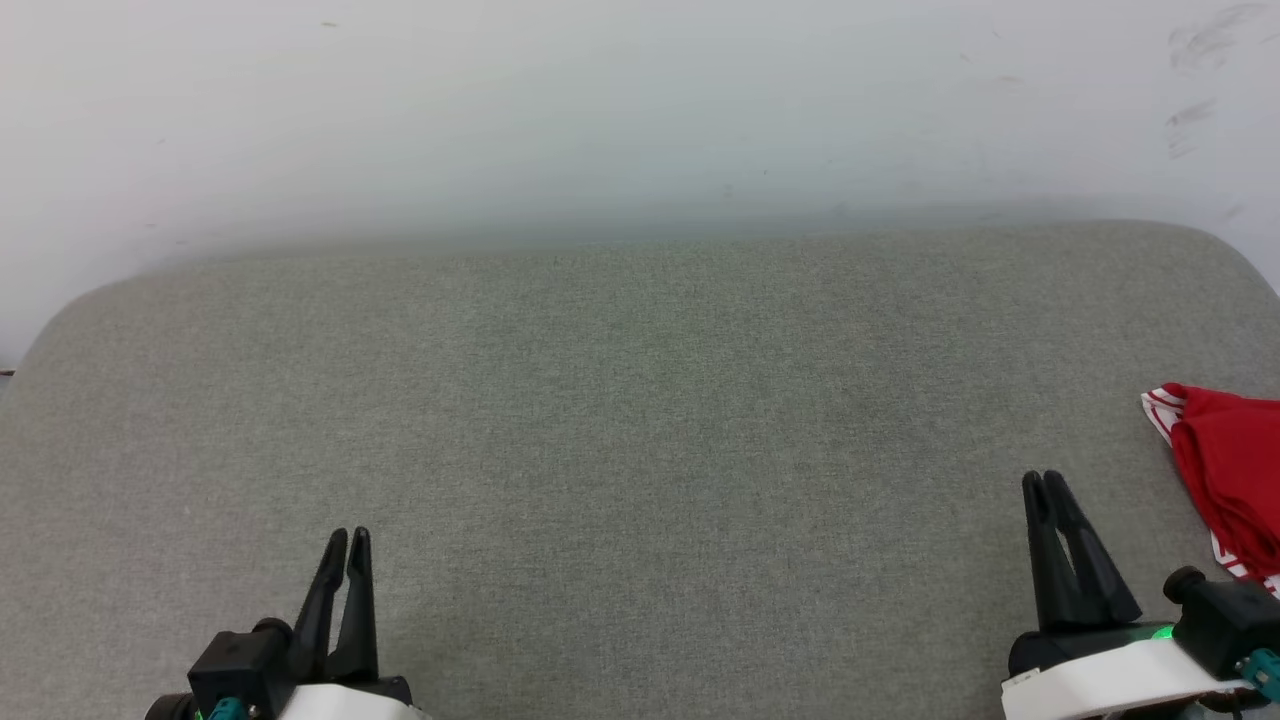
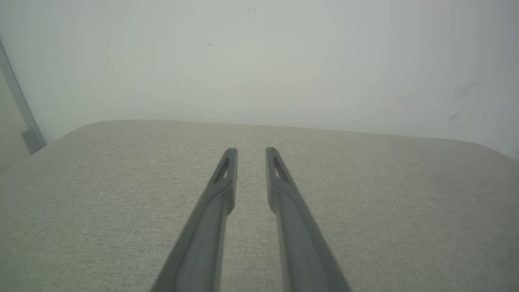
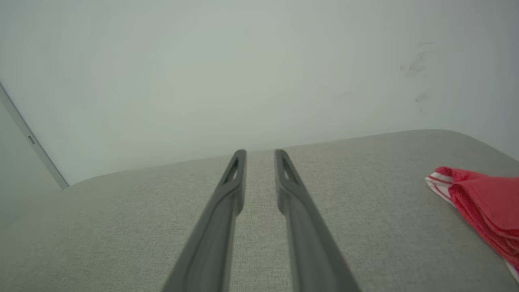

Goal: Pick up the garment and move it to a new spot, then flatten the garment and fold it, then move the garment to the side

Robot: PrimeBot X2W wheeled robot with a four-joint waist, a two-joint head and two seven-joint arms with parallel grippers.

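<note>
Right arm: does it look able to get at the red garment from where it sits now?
Probably yes. The garment lies folded on the grey padded surface just right of the right end effector, with bare surface between them and its fingers empty.

Soft, even, fairly bright light leaves no hard shadows on the grey cloth surface [image 1: 640, 420]. Its far edge blurs into the pale wall [image 1: 640, 100]. Both wrist views look hazy and washed out, perhaps through a fogged lens.
</note>
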